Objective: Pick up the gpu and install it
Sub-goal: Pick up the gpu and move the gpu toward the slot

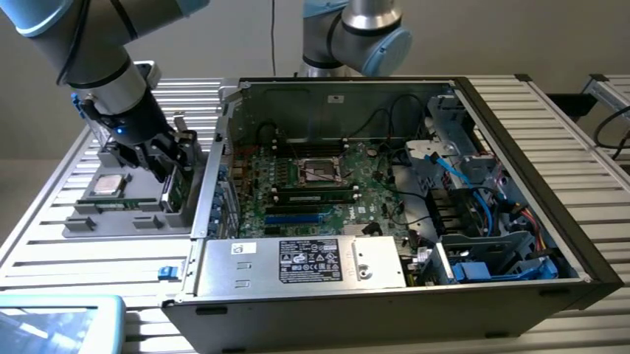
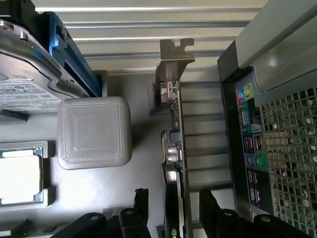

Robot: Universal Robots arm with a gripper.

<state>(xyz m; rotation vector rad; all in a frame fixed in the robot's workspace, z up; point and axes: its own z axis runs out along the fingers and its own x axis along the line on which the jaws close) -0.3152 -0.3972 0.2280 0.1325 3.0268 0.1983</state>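
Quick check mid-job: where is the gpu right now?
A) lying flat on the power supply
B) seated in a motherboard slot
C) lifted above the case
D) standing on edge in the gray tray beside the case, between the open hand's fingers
D: in the wrist view the gpu stands on its edge in the gray tray, and the hand is open with a finger on each side and a gap between each finger and the card.

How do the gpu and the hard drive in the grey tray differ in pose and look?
The gpu stands on edge, thin; the drive shows its broad face. The gpu has a silver end bracket; the drive a silver casing with a white label. The open jaws flank the gpu, not the drive. Both sit in the grey tray.
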